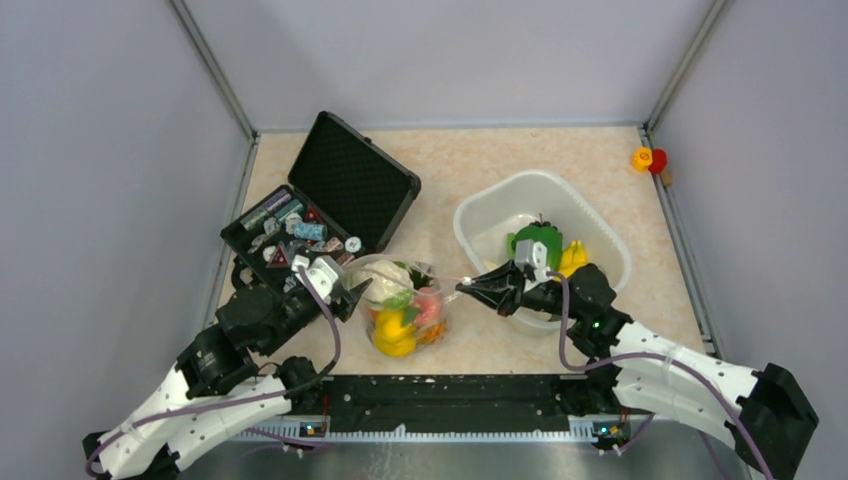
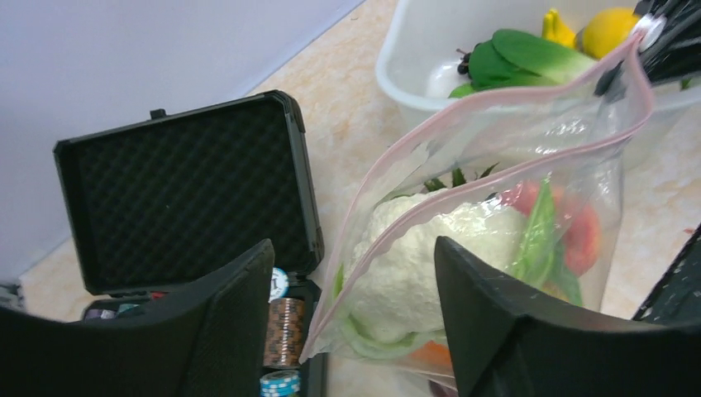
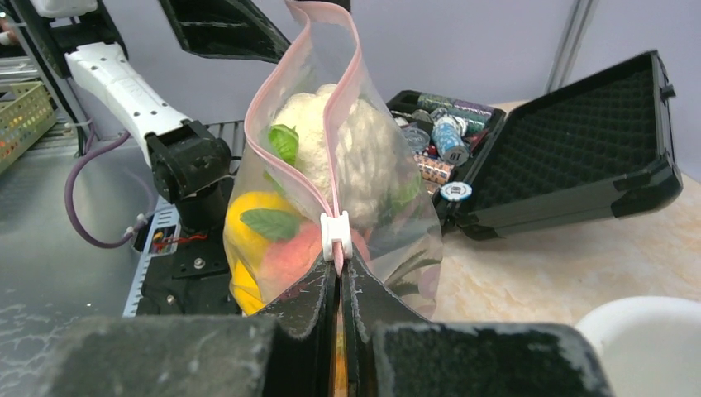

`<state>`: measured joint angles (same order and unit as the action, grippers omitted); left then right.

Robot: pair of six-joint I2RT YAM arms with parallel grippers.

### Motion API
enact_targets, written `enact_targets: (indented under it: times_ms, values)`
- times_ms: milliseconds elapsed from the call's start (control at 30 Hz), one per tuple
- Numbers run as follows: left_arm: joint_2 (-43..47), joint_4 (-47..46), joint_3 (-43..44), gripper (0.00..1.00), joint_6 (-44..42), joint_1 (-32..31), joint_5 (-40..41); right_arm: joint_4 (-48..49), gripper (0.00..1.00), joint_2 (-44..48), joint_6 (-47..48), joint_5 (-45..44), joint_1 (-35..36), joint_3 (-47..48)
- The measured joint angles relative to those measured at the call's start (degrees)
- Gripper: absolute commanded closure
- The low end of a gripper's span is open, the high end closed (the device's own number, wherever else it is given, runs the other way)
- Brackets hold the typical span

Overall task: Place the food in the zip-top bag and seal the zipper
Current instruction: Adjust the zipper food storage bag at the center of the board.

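Film, clear and crinkly, forms the zip-top bag [image 1: 405, 310] standing on the speckled table [image 1: 500, 160] between both arms, glossy toy food [image 1: 395, 335] inside. From the left wrist, left gripper [image 2: 354, 248] jaws stand apart; bumpy white cauliflower [image 2: 405, 265] presses the film. From the right wrist, right gripper [image 3: 339, 269] jaws clamp the pink zipper [image 3: 348, 124] beneath its white slider [image 3: 335, 231].

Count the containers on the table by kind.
zip-top bag: 1
white tub: 1
black case: 1
Total: 3
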<state>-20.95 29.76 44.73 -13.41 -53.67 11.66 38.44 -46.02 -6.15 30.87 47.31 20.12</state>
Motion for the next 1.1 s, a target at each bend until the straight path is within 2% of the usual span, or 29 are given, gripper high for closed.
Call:
enact_targets:
  times_ms: [133,267,567,633,767,867,967,1100]
  values:
    - [-0.2,-0.8,1.1,0.14,-0.1,0.0,-1.5,-0.4,1.00,-1.1,-1.0,-1.8,0.0,0.0]
    - [-4.0,-2.4,6.0,0.15,-0.1,0.0,-9.0,-0.4,1.00,-2.3,-1.9,-3.2,0.0,0.0]
    - [-29.9,-5.0,20.0,0.20,-2.7,-0.6,-27.5,-0.3,1.00,-2.9,-3.2,-3.8,-0.1,0.2]
    - [-35.2,-5.0,21.3,0.24,-3.7,-1.9,-29.6,-0.3,1.00,-2.8,-3.5,-3.8,-0.1,0.2]
    - [-42.1,-3.8,23.0,0.40,-5.8,-5.4,-31.6,-0.4,1.00,-2.4,-3.6,-3.8,-0.1,0.2]
    - [-44.9,-3.5,24.2,0.50,-6.5,-6.6,-31.5,-0.4,1.00,-1.9,-3.6,-3.8,-0.1,0.2]
    - [-45.3,-3.1,24.3,0.66,-6.5,-6.8,-31.3,-0.5,1.00,-1.7,-3.5,-3.7,-0.1,0.2]
    - [-45.3,-3.2,24.3,0.67,-6.1,-6.8,-30.7,-0.5,1.00,-1.7,-3.5,-3.7,-0.1,0.2]
